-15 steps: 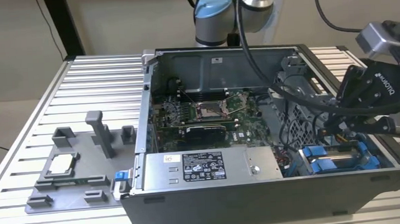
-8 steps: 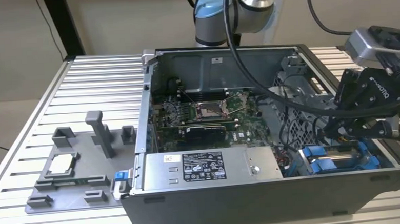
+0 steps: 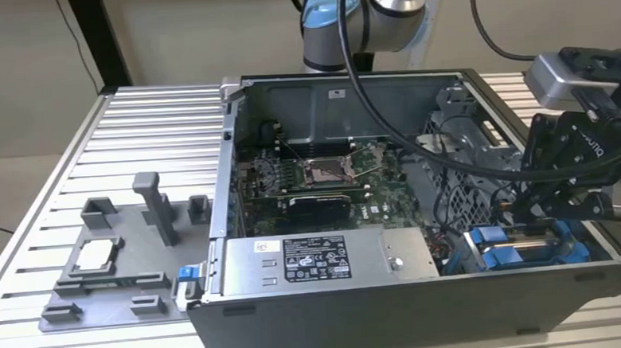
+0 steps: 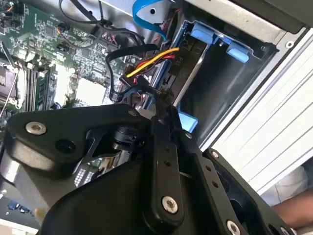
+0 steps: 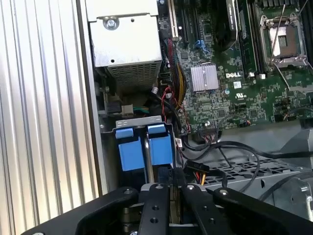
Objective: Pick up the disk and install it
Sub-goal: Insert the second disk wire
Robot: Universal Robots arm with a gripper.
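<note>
Black fingers (image 5: 155,200) fill the foreground in both wrist views, drawn close together with just a slim gap, and they look empty. We see no disk between the fingers, only a blue corner of the drive bay poking out just past the tips. Just beyond the fingertips sits the drive bay (image 5: 131,120), where two blue tabs (image 5: 132,147) stand side by side with a thin metal plate (image 5: 149,166) between them. Beside the fingers a bundle of red, yellow and black cables (image 4: 151,61) runs down towards the bay. Farther from the fingers we see the green motherboard (image 5: 234,88) and the grey power supply box (image 3: 326,257). In the exterior view the fingers (image 3: 547,209) hang low inside the open computer case (image 3: 403,313), just above the blue parts at its corner. Well apart from the fingers, a grey fixture tray (image 3: 113,264) rests on the slatted desk (image 3: 127,120).
</note>
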